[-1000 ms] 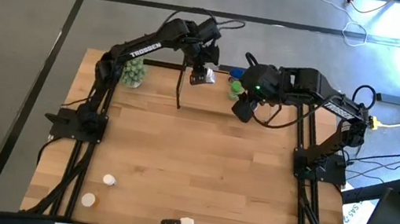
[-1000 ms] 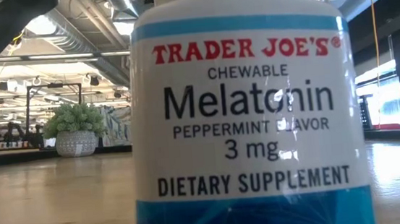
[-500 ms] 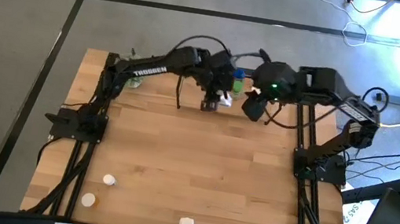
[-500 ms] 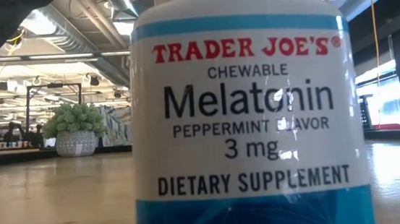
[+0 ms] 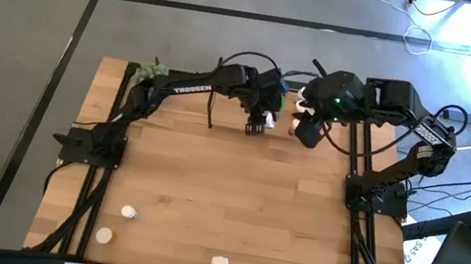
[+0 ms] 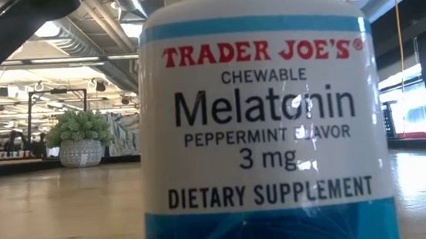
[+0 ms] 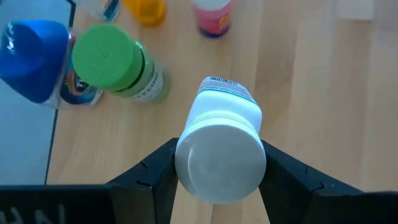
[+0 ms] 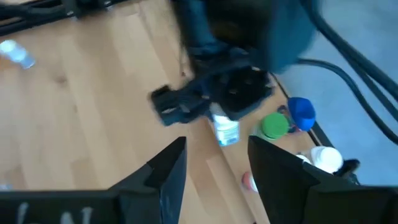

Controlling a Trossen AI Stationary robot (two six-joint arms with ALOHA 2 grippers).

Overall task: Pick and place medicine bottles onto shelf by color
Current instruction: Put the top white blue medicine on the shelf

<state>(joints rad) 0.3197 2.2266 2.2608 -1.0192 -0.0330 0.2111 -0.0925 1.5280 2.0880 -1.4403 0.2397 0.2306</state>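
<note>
Filling the low view, a bottle [image 6: 263, 123] reads "TRADER JOE'S Melatonin 3 mg"; left gripper [image 7: 219, 163] clamps a white-capped bottle [image 7: 221, 149].

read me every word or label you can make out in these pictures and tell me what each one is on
"TRADER JOE'S" – bottle label, low view
"CHEWABLE" – same label
"Melatonin" – same label
"PEPPERMINT FLAVOR" – same label, one letter lost in glare
"3 mg." – same label
"DIETARY SUPPLEMENT" – same label
"TROSSEN" – left arm, high view
White bottle in the left claw: barcode and print too small to read
Green-capped bottle and blue-capped bottle: labels blurred, unreadable
</note>
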